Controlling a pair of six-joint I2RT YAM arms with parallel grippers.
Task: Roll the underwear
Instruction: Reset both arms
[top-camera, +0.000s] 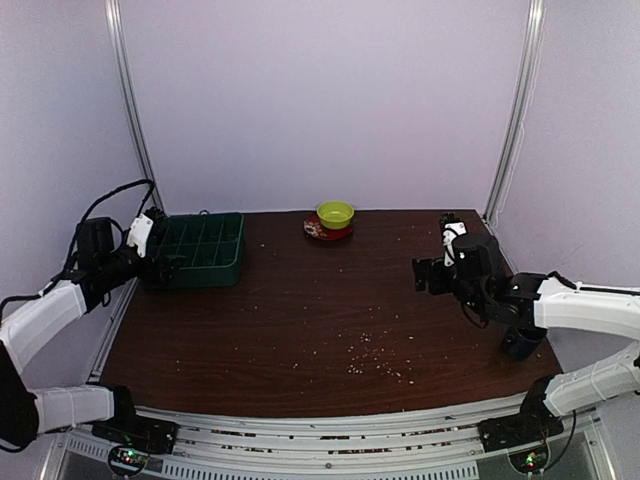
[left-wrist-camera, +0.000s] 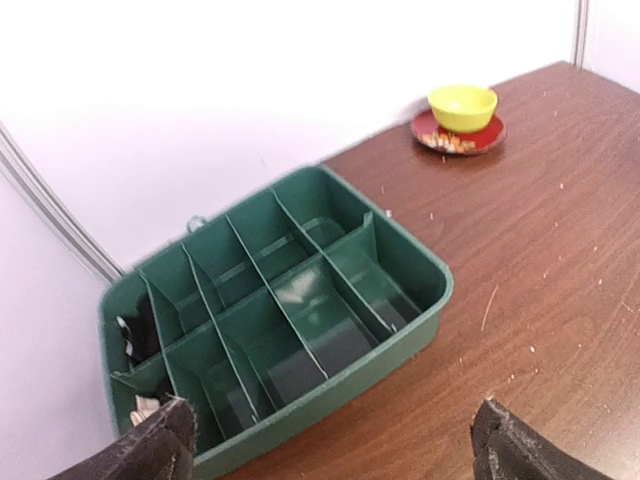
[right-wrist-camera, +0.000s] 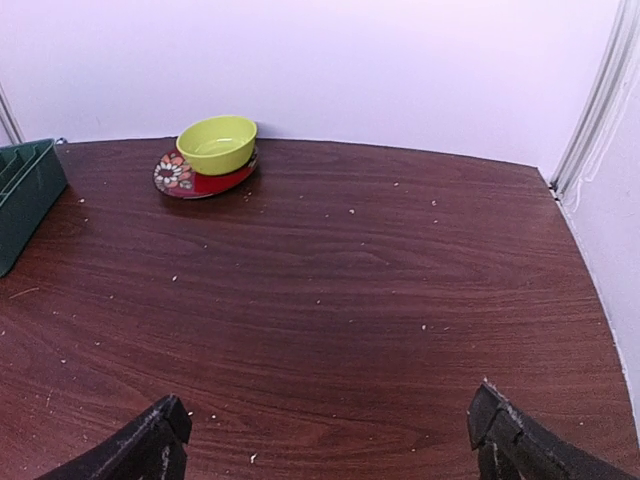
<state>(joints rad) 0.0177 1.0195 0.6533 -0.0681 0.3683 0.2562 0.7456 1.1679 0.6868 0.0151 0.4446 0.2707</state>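
My left gripper (left-wrist-camera: 335, 445) and right gripper (right-wrist-camera: 325, 440) both stand wide, empty. The underwear (left-wrist-camera: 135, 338), tucked in the green tray's (left-wrist-camera: 432, 300) end compartment, looks soft and light; I'd pinch a bunched fold.

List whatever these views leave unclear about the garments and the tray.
- Left wrist: the underwear shows only as black-and-white scraps in the green tray's end compartments; dividers hide whether it is rolled.
- Top view: too small; tray walls hide the fabric.
- Right wrist: tray cut off by the left edge.
- Top view: dark cup partly behind the right arm.
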